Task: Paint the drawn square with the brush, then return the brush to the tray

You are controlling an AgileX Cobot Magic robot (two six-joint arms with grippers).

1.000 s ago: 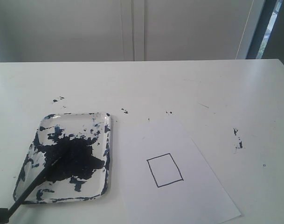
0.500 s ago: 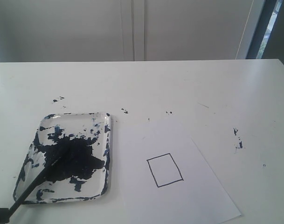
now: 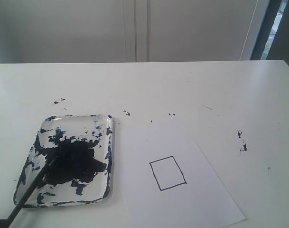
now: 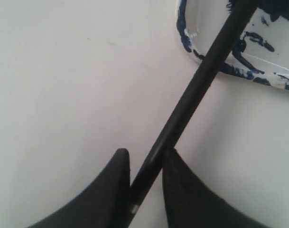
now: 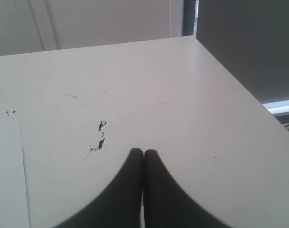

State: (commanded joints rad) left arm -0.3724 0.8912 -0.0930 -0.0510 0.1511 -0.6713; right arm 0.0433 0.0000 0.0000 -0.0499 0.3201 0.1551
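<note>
Between the two black tapered fingers of the left gripper [image 4: 145, 159], a long thin black stick-like brush [image 4: 201, 80] is pinched close to the end of its handle. The jaws are clenched on it, with one finger on each side of the stick. From that grip the handle runs up at a slant, crosses the rounded near-left corner of a shallow clear-white rectangular tray [image 3: 75, 116], and reaches into the tray's middle. There its far end lies in a large blotch of dark blue-black paint [image 3: 73, 164]. The tip itself cannot be made out against the dark paint. In the exterior view only a dark sliver of this gripper shows at the bottom left corner.

The tray rests on a white table [image 3: 182, 85], with smaller blue-black smears along its walls. Just beside it to the right lies a white sheet of paper [image 3: 182, 204], turned at a slight angle. The sheet carries a small thin black hand-drawn square [image 3: 167, 173] whose interior is plain white.

Well apart, over the right part of the table, the right gripper [image 5: 143, 154] has its two black fingers pressed together, gripping nothing. A cluster of small dark paint specks [image 5: 101, 137] dots the table near it.
</note>
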